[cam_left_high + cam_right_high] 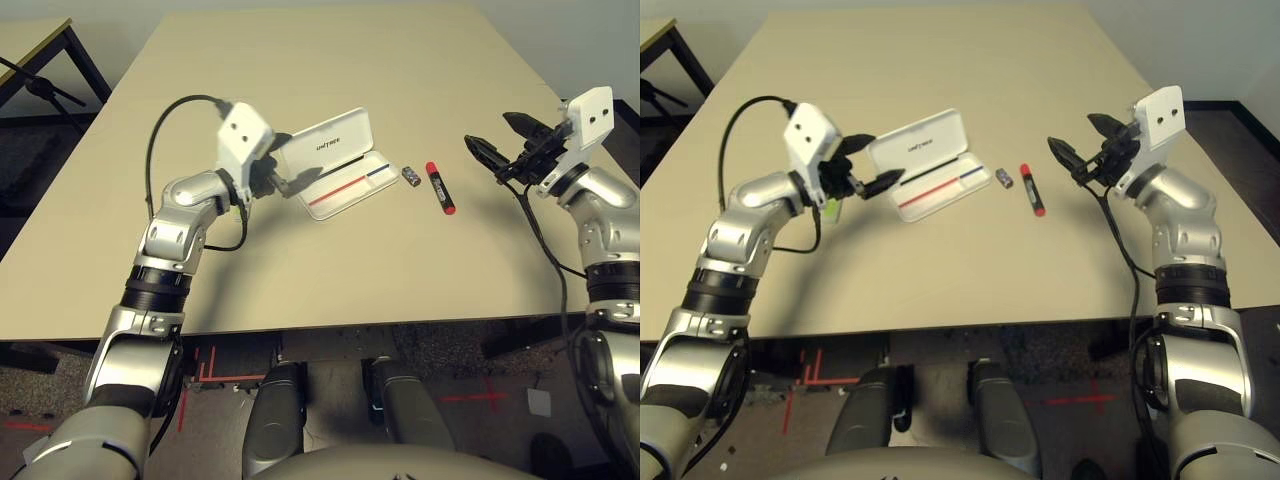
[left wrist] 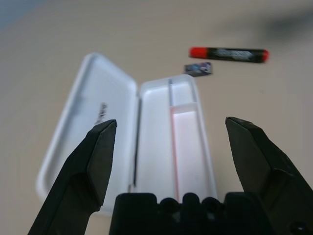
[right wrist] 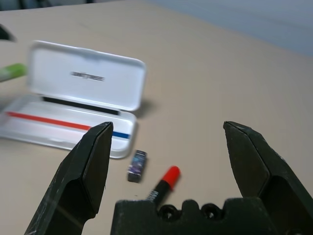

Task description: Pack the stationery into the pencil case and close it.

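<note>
We see a broad tan surface point(image 1: 330, 90) carrying everything. On it lies the pencil case point(image 1: 345, 183), white and open — its lid point(image 1: 330, 140) stands tilted up on the far side, with black lettering on it, and the shallow tray shows a red-and-blue line along its length. Our left gripper point(image 1: 868, 164) hovers just above the case's left end, its black fingers spread wide and holding nothing. Our right gripper point(image 1: 505, 138) hangs in the air well to the right of the case, fingers also spread wide and empty. Between the case and the right gripper lies the red marker point(image 1: 440, 187), flat on the surface, its black label visible in the left wrist view. Just beside the marker, between it and the case's right end, sits the tiny dark-and-silver block point(image 1: 410, 175). A light-green bar point(image 1: 830, 208) peeks out under the left wrist — near the case's left end.
</note>
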